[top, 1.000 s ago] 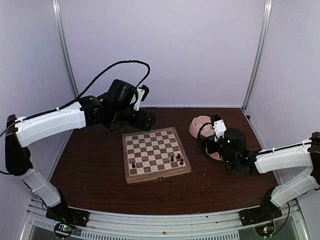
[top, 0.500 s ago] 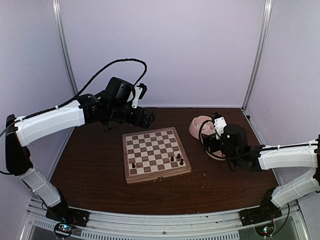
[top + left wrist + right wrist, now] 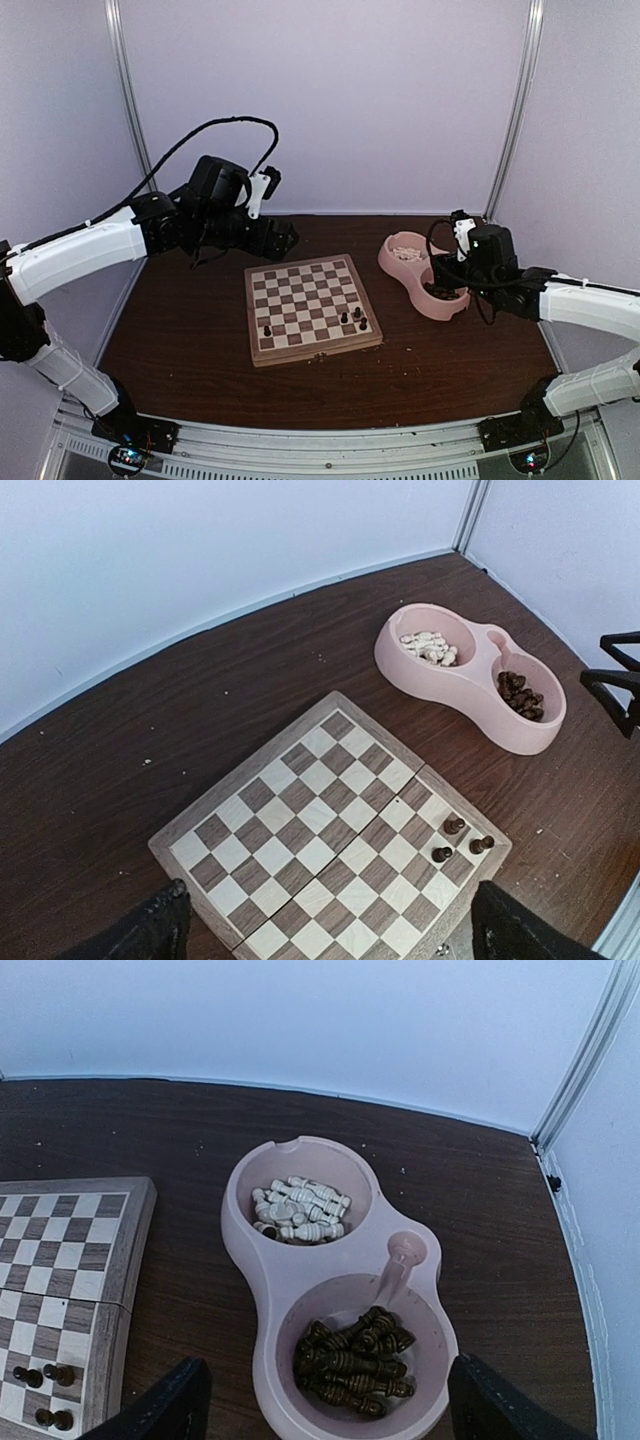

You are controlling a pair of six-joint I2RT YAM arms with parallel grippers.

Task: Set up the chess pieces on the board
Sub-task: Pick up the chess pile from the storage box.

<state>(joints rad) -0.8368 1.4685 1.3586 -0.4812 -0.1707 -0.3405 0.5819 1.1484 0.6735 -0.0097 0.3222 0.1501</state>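
Four dark chess pieces [image 3: 357, 318] stand by the near edge of the board [image 3: 305, 285], at the centre of the tabletop [image 3: 190, 330]; setup is barely begun. The rest, dark and cream pieces [image 3: 298, 1210], lie in the pink double bowl [image 3: 240, 1250] at the far right. Right gripper [image 3: 325, 1415] hovers above it, left gripper [image 3: 335, 935] past the board's far-left corner: both jaws wide, empty.

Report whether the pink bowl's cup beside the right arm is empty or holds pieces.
Holds pieces: a heap of dark chess pieces lies in that cup of the pink bowl.
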